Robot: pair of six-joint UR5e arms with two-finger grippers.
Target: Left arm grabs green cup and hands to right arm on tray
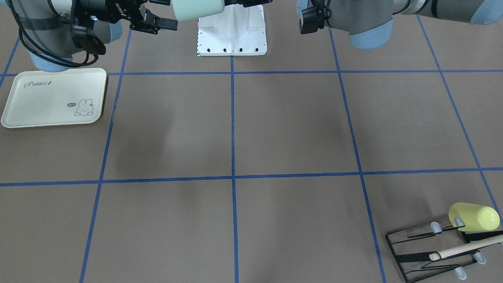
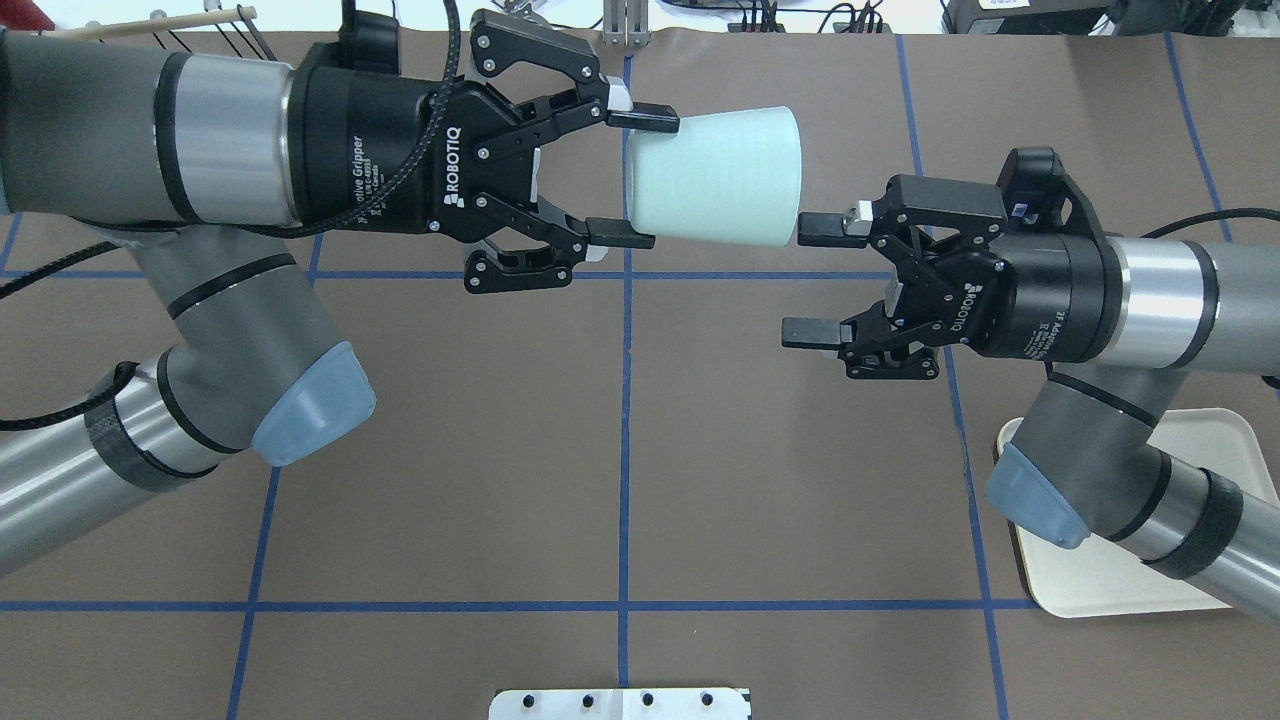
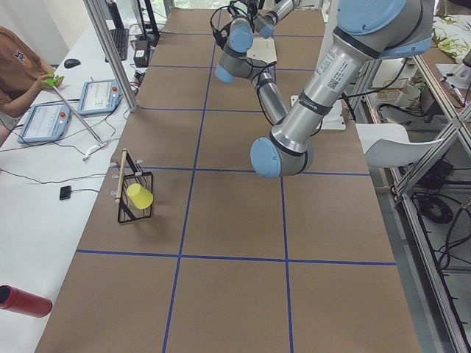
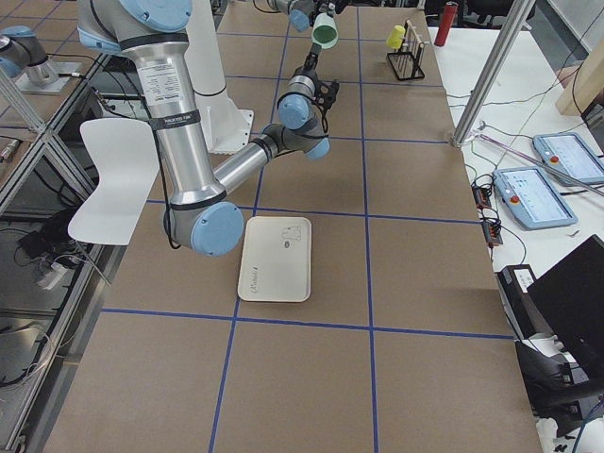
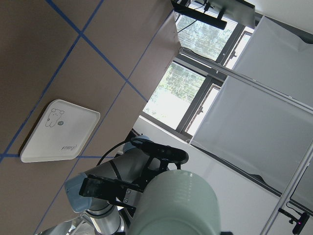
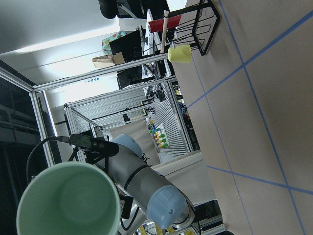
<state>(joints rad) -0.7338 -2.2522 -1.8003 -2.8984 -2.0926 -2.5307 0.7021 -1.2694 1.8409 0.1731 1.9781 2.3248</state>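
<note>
The pale mint-green cup (image 2: pixel 715 175) is held in the air on its side, mouth toward my right arm. My left gripper (image 2: pixel 632 178) is shut on the cup's narrow base. My right gripper (image 2: pixel 805 282) is open. Its upper finger (image 2: pixel 825 228) is at the lower edge of the cup's rim, and the cup is not between its fingers. The cup also shows in the front view (image 1: pixel 198 8), the left wrist view (image 5: pixel 176 205) and the right wrist view (image 6: pixel 68 200). The cream tray (image 2: pixel 1100 600) with the rabbit drawing lies empty under my right arm (image 1: pixel 23 118).
A yellow-green tumbler (image 1: pixel 473 217) hangs on a black wire rack (image 1: pixel 428 255) with a wooden stick, at the far corner on my left side. The white base plate (image 1: pixel 232 35) sits between the arms. Blue tape lines grid the brown table.
</note>
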